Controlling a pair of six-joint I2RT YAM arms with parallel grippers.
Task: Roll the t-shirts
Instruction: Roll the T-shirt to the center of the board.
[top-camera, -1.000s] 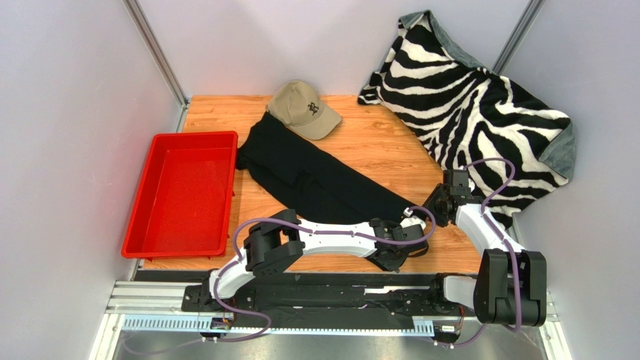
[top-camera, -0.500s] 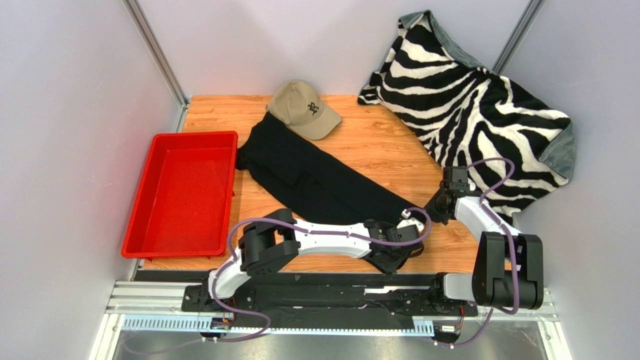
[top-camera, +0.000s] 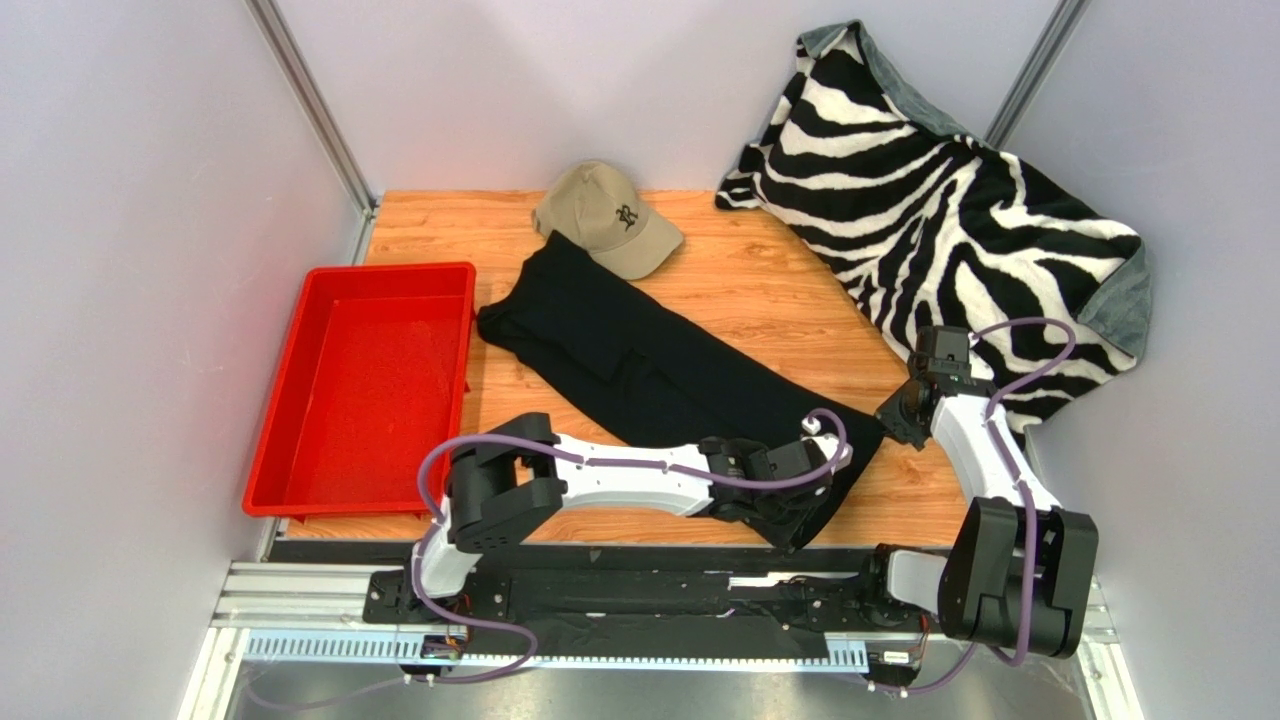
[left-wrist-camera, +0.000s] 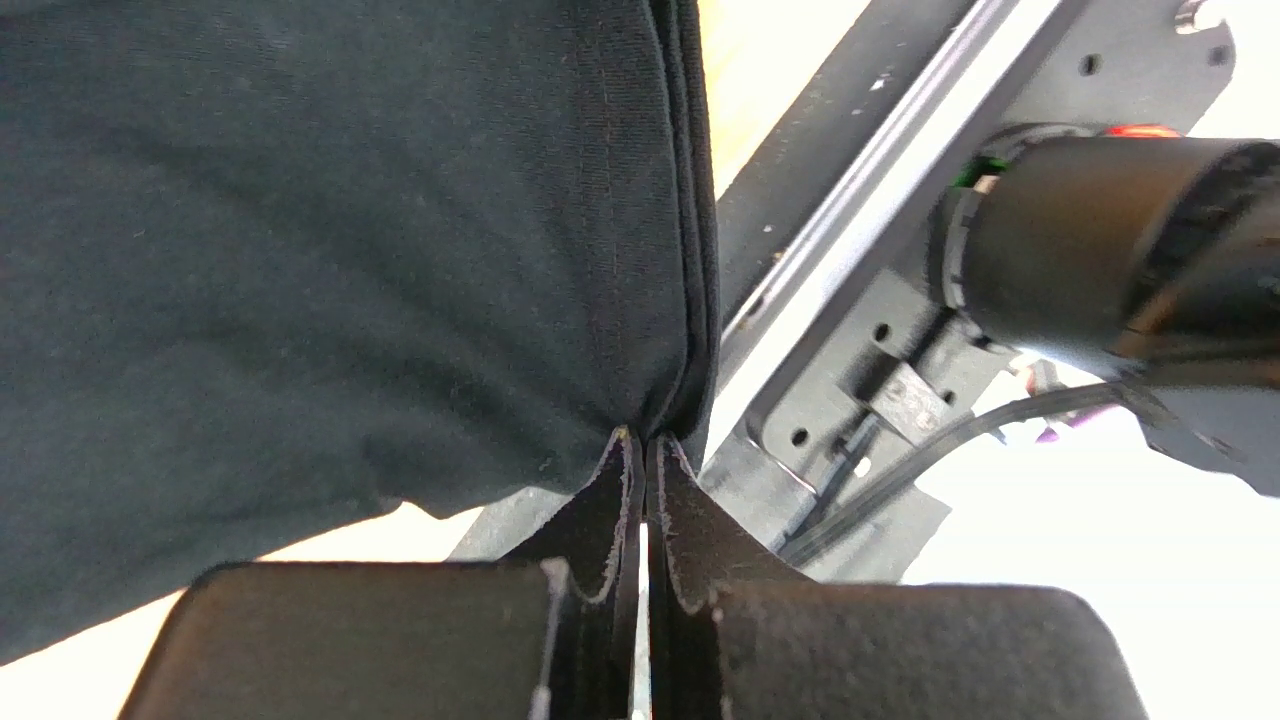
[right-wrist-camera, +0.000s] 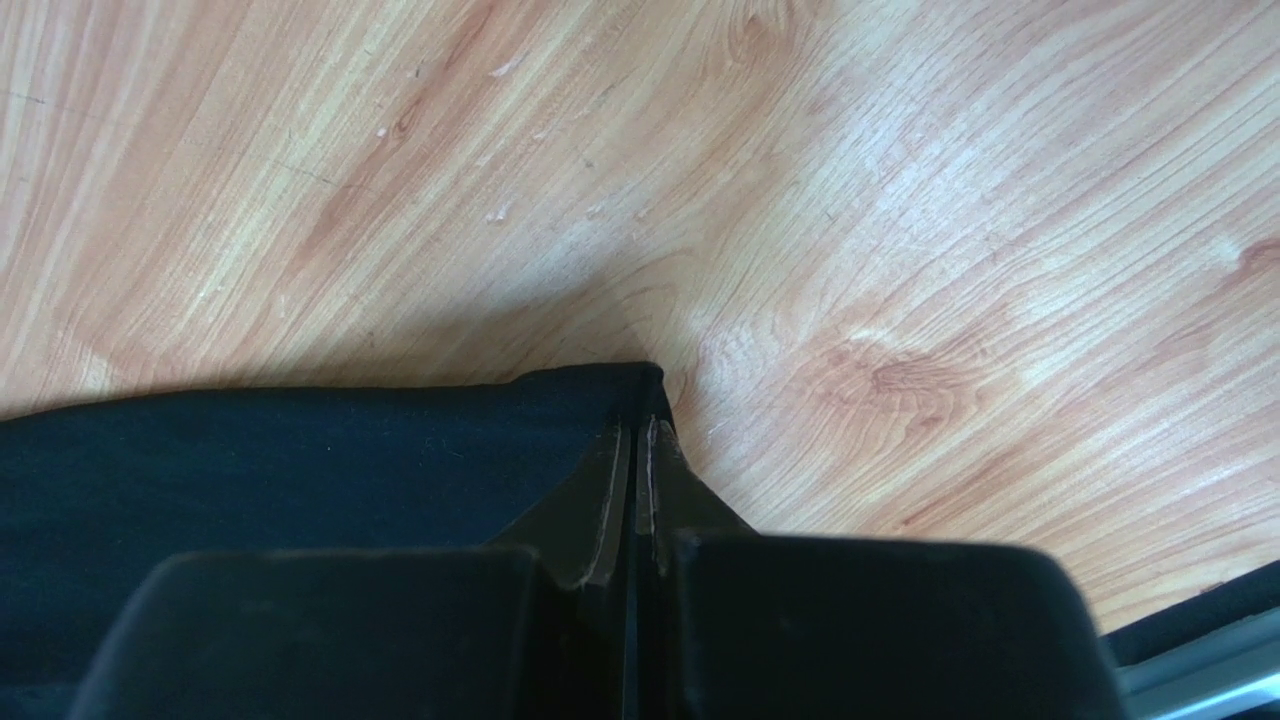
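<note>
The black t-shirt (top-camera: 646, 353) lies folded into a long strip, running diagonally across the wooden table from near the cap to the near right. My left gripper (top-camera: 809, 522) is shut on the near corner of the strip's right end; the left wrist view shows the jaws (left-wrist-camera: 646, 443) pinching the hemmed edge of the t-shirt (left-wrist-camera: 331, 225), lifted over the table's near edge. My right gripper (top-camera: 897, 423) is shut on the far corner of that end; the right wrist view shows it (right-wrist-camera: 639, 432) gripping the t-shirt's (right-wrist-camera: 301, 450) corner low over the wood.
A red tray (top-camera: 388, 273) stands at the left. A tan cap (top-camera: 609, 218) sits at the back, just beyond the shirt's far end. A zebra-striped blanket (top-camera: 962, 210) is heaped at the back right, close behind my right arm. The metal base rail (top-camera: 676, 567) runs along the near edge.
Both grippers have moved slightly right, dragging the t-shirt only a little with them. Its far end is still close to the cap and tray.
</note>
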